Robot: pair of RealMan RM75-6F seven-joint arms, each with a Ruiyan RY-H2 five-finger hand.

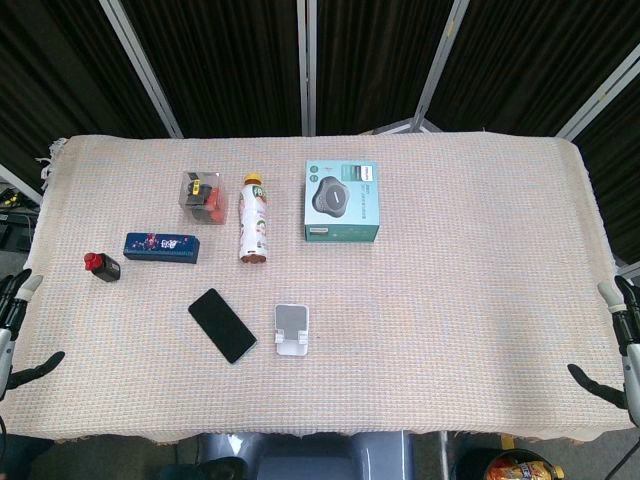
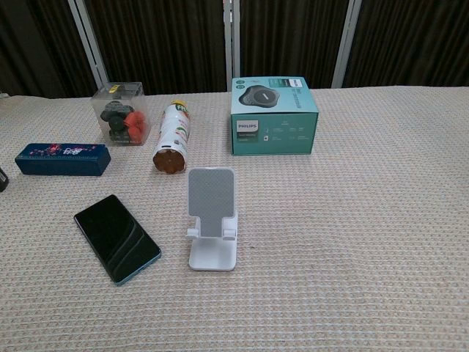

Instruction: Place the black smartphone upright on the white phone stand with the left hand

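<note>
The black smartphone (image 2: 116, 237) lay flat, screen up, just left of the white phone stand (image 2: 212, 217), apart from it. I judged it stiff, thin, glossy and likely slippery, best pinched across its long edges. My left hand (image 1: 18, 325) waited well left of the stand, fingers spread, holding nothing. My right hand (image 1: 621, 345) sat far right, likewise empty.

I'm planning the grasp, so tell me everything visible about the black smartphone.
The black smartphone is a thin slab with a glossy dark screen and a bluish edge. It lies flat, screen up, at an angle on the woven tablecloth, to the left of the white phone stand and apart from it. Nothing else touches it.
</note>
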